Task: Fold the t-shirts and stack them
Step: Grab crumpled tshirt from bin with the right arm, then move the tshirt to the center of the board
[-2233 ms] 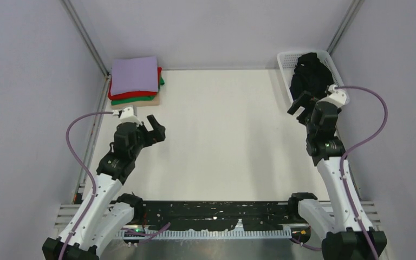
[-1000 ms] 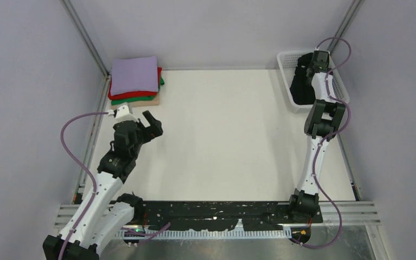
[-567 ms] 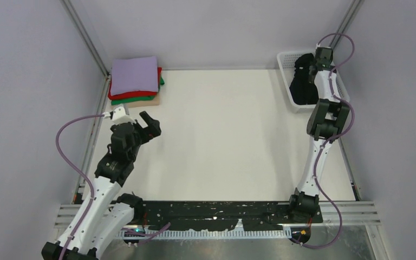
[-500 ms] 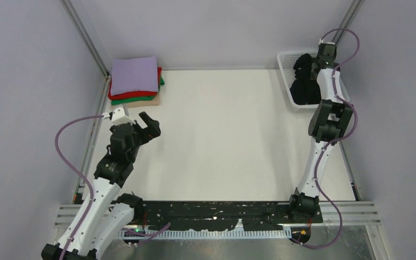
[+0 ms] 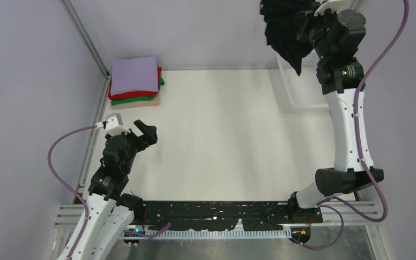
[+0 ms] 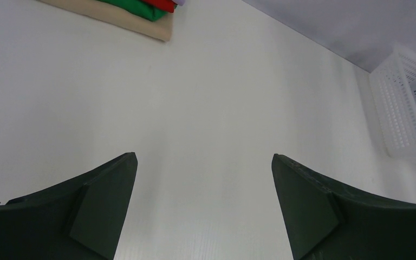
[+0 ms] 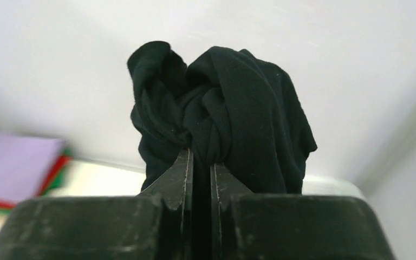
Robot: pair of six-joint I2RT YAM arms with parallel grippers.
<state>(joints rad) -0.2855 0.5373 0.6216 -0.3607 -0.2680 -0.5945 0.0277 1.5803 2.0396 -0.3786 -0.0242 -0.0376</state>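
The black shirt (image 7: pixel 238 119) is held in the right gripper (image 7: pixel 199 160), whose fingers are closed to a narrow gap on a twisted fold of the cloth. In the right wrist view the rest of the shirt is seen bunched above and to both sides of the fingers. In the top view this gripper is found at the upper right of the frame, raised well clear of the counter (image 5: pixel 222 135), and the shirt is seen hanging from it as a dark crumpled mass over the far end of the white basket (image 5: pixel 303 107). Contact between shirt and basket cannot be told from that view.

The left gripper (image 6: pixel 203 160) is spread wide, and only bare counter is seen between its fingers. In the top view it is placed at the left of the frame, below the stack (image 5: pixel 135 81) and well apart from it.

The stack is seen at the upper left of the top view, against the left edge of the counter. Four folded shirts are counted in it: a lavender shirt (image 5: pixel 134 75) on top, then a red shirt (image 5: pixel 120 96), a green shirt (image 5: pixel 134 99) and a tan shirt (image 5: pixel 143 103) at the bottom, each lower edge shown just past the one above
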